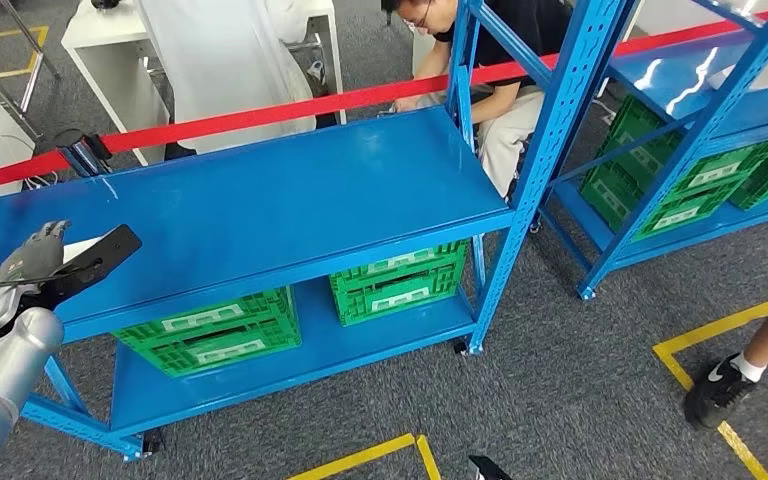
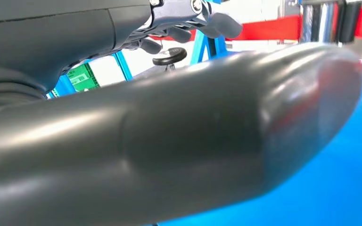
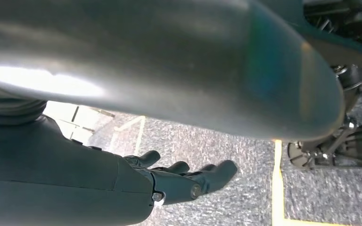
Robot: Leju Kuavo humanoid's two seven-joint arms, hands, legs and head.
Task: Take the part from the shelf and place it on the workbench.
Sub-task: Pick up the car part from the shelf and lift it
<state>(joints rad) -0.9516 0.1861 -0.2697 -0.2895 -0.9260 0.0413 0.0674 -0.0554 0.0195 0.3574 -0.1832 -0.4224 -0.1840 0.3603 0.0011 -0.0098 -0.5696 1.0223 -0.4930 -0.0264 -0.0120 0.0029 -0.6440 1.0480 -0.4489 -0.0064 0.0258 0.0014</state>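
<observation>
At the left front corner of the blue shelf (image 1: 260, 210), the left hand (image 1: 32, 262) sits at the edge of the top board. A dark, flat, tapered piece (image 1: 105, 250) juts out from the hand over the blue surface. That piece belongs to the hand itself. The pale thing under it is the part, mostly hidden.

From the left wrist, the thick grey thumb (image 2: 193, 132) crosses most of the picture and the darker fingers (image 2: 188, 28) curl behind it. I cannot tell whether anything is clamped between them, so the state of this grip is unclear.

The right hand (image 3: 179, 181) hangs over the grey carpet with its fingers stretched out loosely and nothing in them.

Too little of the part shows to judge what it is made of or how easily it could slide between hard fingers.

Its shape is too hidden to tell where the best hold would be.

Green crates (image 1: 210, 335) sit on the lower board. A red tape (image 1: 260, 112) runs behind the shelf, and a person (image 1: 520, 60) crouches beyond it.
</observation>
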